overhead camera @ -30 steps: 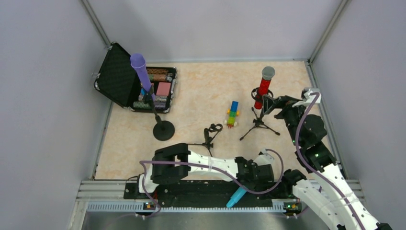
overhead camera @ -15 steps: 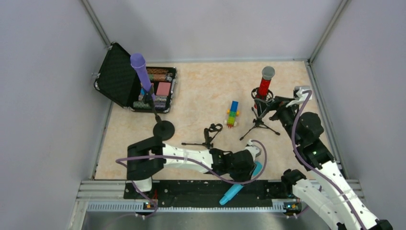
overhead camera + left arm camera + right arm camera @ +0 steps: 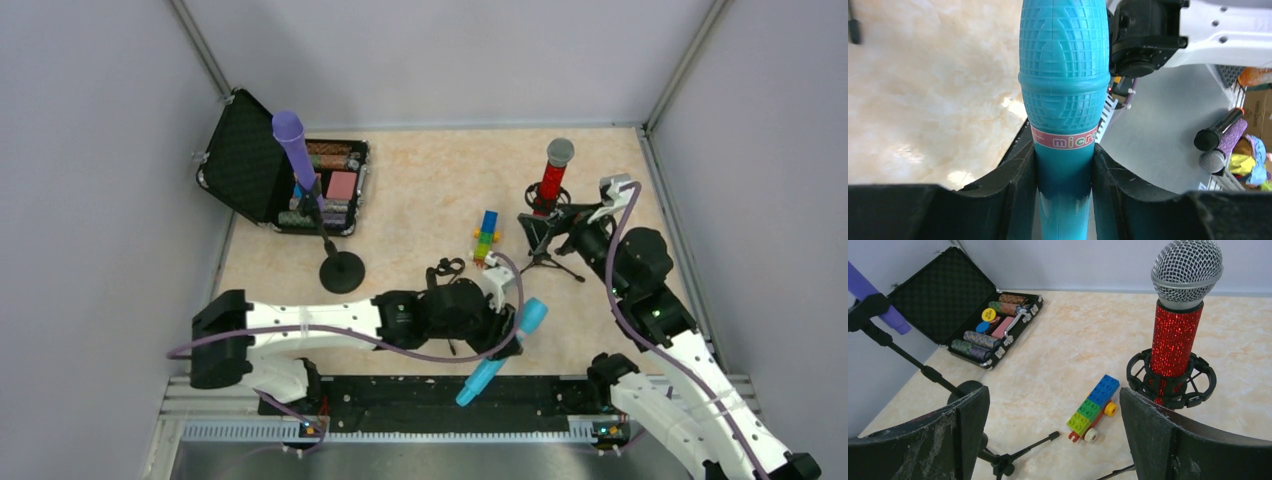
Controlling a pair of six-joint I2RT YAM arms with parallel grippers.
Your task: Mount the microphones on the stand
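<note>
- The left tool [image 3: 508,340] is clenched on the cyan microphone [image 3: 531,317]. In the left wrist view its two black fingers [image 3: 1020,192] press the handle from either side just below the bulged head.
- The cyan microphone's [image 3: 1064,75] head sticks out past the fingertips, and its handle runs back between them.
- A pink band [image 3: 1064,142] around its neck reads "micro"; the rest of the word wraps out of sight.
- From above, its long axis runs diagonally, head towards the far right and tail towards the near left, over the near edge of the worktop [image 3: 420,180].
- The red microphone [image 3: 1175,340] stands upright, silver mesh head up, seated in the ring of the tripod stand [image 3: 1172,382] at the far right.
- The right tool [image 3: 1054,397] is released, its jaws spread wide with nothing between them. It sits just near of the tripod stand; whether they touch I cannot tell.
- The purple microphone [image 3: 297,150] is clipped in the round-base stand [image 3: 342,271] on the left, tilted with its head towards the far left.
</note>
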